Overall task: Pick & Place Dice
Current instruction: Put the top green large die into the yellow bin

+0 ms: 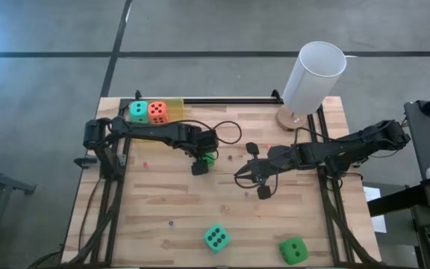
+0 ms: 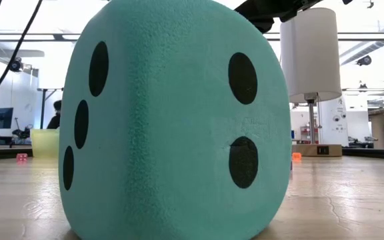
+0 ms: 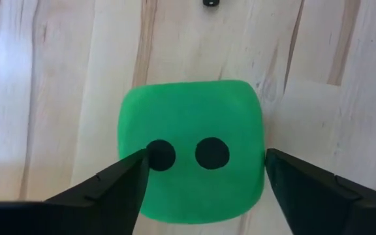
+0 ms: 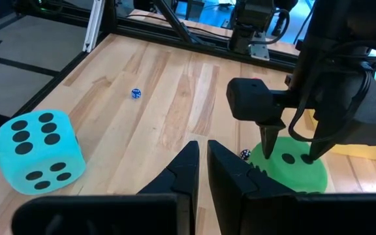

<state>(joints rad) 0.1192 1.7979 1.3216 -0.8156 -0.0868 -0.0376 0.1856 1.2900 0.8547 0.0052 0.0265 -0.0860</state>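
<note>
A bright green die (image 3: 191, 153) rests on the wooden table near its middle, two pips showing. My left gripper (image 1: 202, 163) points down over it, open, one finger at each of two opposite sides. A teal die (image 1: 138, 111) and an orange-red die (image 1: 157, 112) sit in the yellow tray (image 1: 176, 105) at the far left. Another teal die (image 1: 216, 237) and a second green die (image 1: 293, 250) lie near the front edge. My right gripper (image 1: 254, 181) hangs above the table right of centre, shut, holding nothing. My left gripper comes at the green die from above, its fingertips (image 3: 132, 171) level with the die's two opposite side faces (image 3: 258, 163). The die sits flat on the table and shows no dent. Whether the fingers touch it, I cannot tell.
A white cylinder lamp (image 1: 313, 75) on a round wooden base stands at the far right corner. Tiny dice lie scattered on the boards, one of them blue (image 4: 135, 93). Cables trail from both arms. The near teal die (image 2: 172, 120) fills the low view.
</note>
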